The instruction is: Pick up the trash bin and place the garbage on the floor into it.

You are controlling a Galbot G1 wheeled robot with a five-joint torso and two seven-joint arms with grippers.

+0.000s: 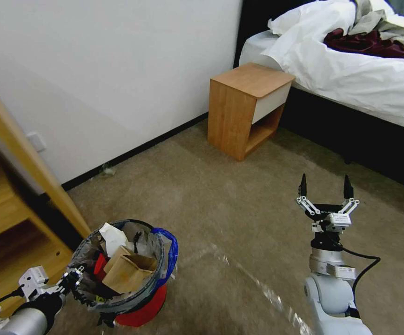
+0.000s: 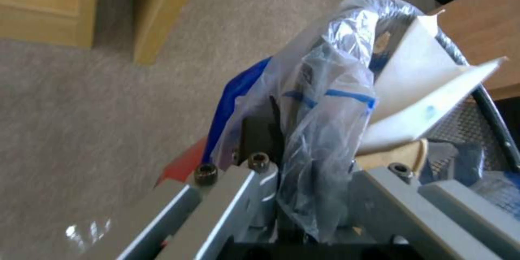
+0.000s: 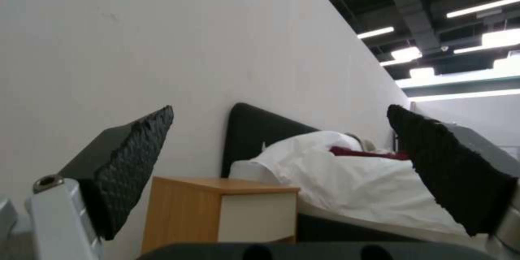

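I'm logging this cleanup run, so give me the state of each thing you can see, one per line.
trash bin: held at the rim, filled with litter
plastic bag liner: draped over the rim, pinched by the left pincer
left pincer: shut on the bin's rim
right pincer: open, holding nothing, pointing up
nightstand: upright against the wall
bed: unmade, dark red cloth on top

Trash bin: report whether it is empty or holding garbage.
Holding garbage: the trash bin shows brown cardboard and white paper above its rim.
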